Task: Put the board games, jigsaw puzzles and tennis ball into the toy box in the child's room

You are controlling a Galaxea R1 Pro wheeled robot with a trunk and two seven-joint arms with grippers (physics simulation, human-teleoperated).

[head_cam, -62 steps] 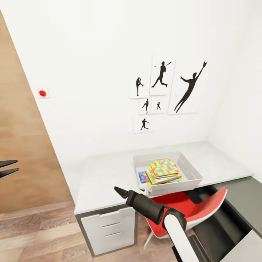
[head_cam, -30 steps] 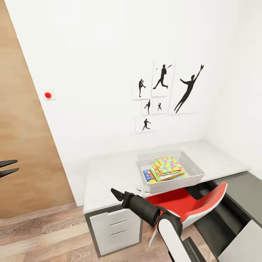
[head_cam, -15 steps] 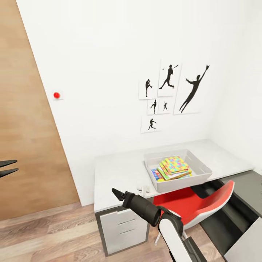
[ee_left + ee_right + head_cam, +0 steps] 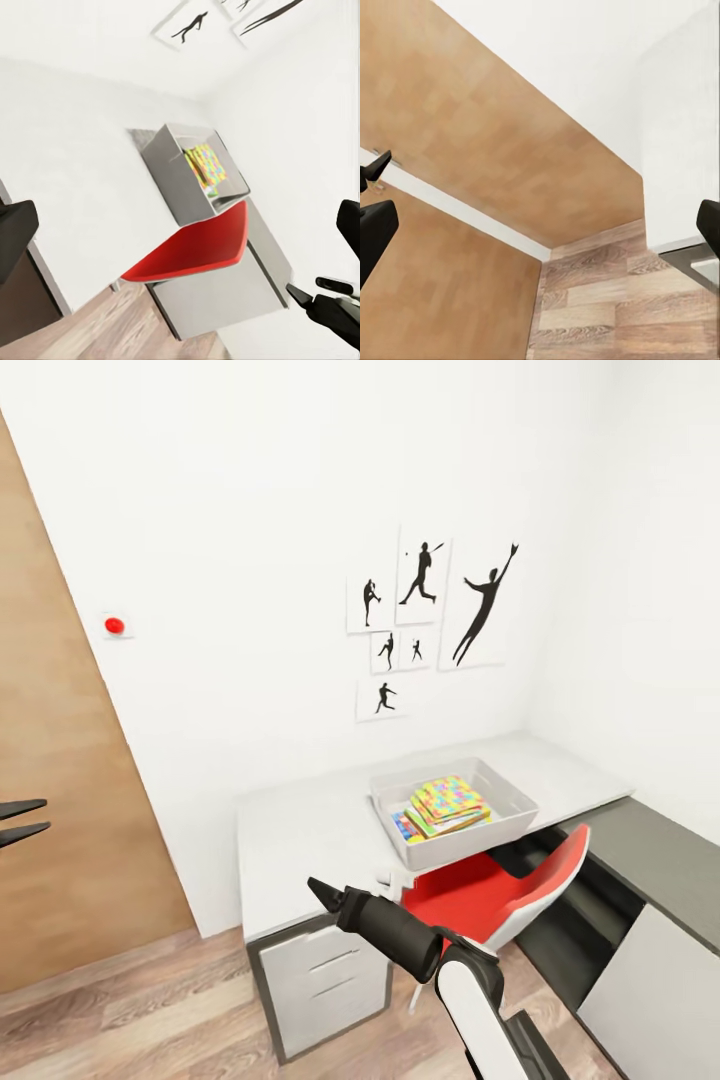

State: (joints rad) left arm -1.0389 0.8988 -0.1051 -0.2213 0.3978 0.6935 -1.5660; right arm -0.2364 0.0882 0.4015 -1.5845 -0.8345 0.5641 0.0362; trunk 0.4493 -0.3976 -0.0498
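toy box (image 4: 452, 830) beyond right pincer (image 4: 322, 892), apart

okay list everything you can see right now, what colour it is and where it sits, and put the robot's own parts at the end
toy box: one, light grey, on the table near its front edge.
jigsaw puzzles: multicoloured stack in the toy box; count unclear.
board game: one blue edge under the stack; others cannot be told apart.
table: one, pale top, white drawer fronts, against the wall.
chair: one, red, tucked under the table below the toy box.
sports pictures: six black silhouettes, on the wall above the table.
red button: one, on the wall beside the wooden panel.
floor: wood planks.
left end effector: black, open, empty, at the head view's left edge.
right end effector: black, empty, before the table's drawers.
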